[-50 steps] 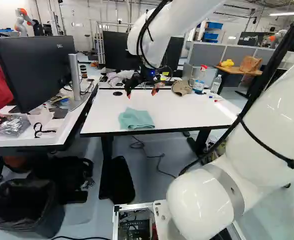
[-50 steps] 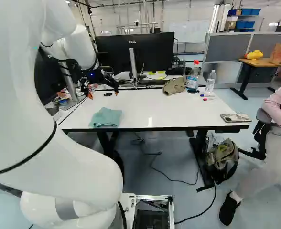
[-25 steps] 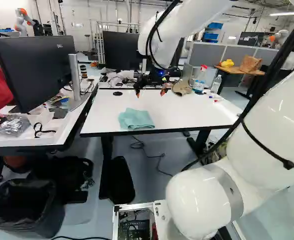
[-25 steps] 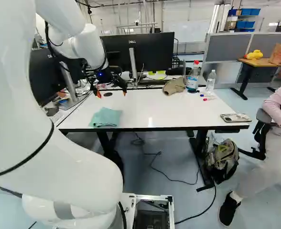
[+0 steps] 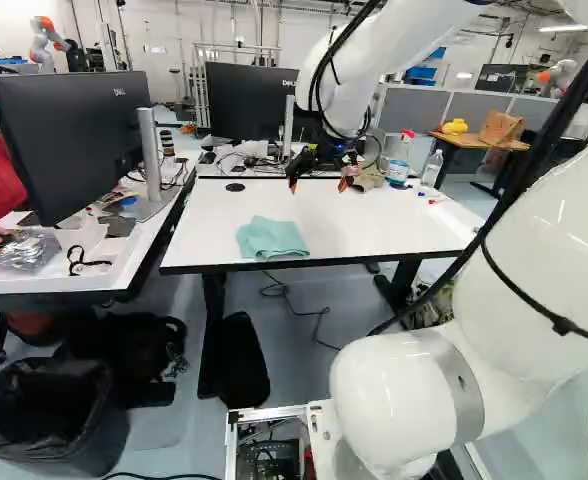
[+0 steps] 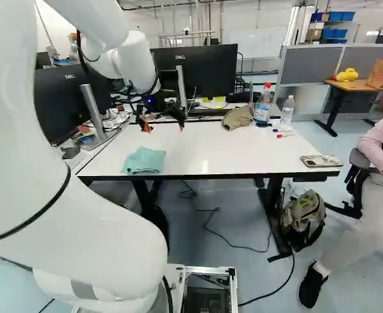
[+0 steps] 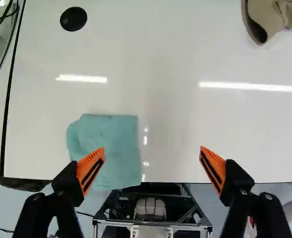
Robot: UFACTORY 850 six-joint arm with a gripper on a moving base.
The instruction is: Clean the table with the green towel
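OK, your gripper [image 5: 317, 187] is wide open above the white table [image 5: 379, 228]. Green towel [image 7: 117, 139] lies folded at the table's near edge, beside the gap between the fingers. In the wrist view one finger covers its near corner, so you can't read the folds there. Tan cap [image 6: 237, 117] is cut off in that view, partly blocked by a finger in the left base view. Your arm [image 6: 100, 235] runs out of both base views.
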